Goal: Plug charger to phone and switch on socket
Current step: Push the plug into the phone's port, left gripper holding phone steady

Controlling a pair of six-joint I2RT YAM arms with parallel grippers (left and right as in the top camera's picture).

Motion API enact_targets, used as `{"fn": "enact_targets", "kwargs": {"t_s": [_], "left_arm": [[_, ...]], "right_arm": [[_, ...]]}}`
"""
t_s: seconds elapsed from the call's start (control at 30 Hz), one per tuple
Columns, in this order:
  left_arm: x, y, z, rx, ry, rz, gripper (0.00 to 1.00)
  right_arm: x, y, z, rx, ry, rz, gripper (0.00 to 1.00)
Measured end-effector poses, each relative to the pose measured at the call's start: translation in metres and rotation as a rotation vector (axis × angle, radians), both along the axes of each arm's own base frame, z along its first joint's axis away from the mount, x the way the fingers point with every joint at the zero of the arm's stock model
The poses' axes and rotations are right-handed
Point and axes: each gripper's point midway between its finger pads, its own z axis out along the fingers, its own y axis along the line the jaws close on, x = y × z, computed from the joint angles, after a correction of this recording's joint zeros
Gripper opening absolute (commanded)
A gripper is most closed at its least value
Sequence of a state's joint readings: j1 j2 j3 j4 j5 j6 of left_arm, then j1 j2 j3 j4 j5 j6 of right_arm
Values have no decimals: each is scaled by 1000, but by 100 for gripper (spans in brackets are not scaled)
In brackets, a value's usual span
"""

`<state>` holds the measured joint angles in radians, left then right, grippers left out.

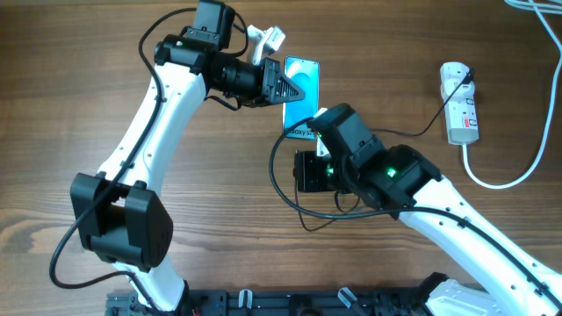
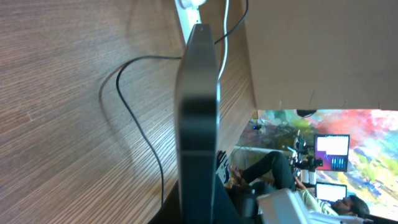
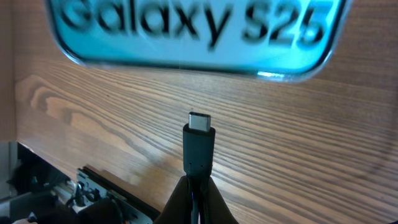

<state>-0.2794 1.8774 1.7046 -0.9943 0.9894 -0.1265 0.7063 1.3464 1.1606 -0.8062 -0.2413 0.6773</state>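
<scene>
Pinched shut in our right hand (image 3: 198, 190), the charger (image 3: 199, 144) ends in a matte black plug with a rounded metal tip, just below the phone (image 3: 199, 31), whose glossy cyan screen reads "Galaxy S25". Our left hand (image 1: 294, 88) clamps the slim phone, upper centre of the grained wooden counter (image 1: 88, 88); the white oblong socket (image 1: 461, 104) lies upper right.

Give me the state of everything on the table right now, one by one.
phone: screen lit, face up, gripped by the left pincer.
charger connector: held in the right pincer, aimed at the phone, not plugged in.
power strip: a black plug sits in it; switch position unreadable.
</scene>
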Motion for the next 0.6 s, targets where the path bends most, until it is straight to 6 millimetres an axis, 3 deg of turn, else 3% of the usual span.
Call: {"fn": "enact_targets", "kwargs": {"t_s": [0.2, 0.6], "left_arm": [[-3, 1, -2, 9, -27, -27, 4], [-6, 0, 0, -6, -24, -41, 4]], "right_arm": [[6, 4, 16, 24, -33, -2, 5], [6, 0, 13, 2, -32, -13, 5]]}}
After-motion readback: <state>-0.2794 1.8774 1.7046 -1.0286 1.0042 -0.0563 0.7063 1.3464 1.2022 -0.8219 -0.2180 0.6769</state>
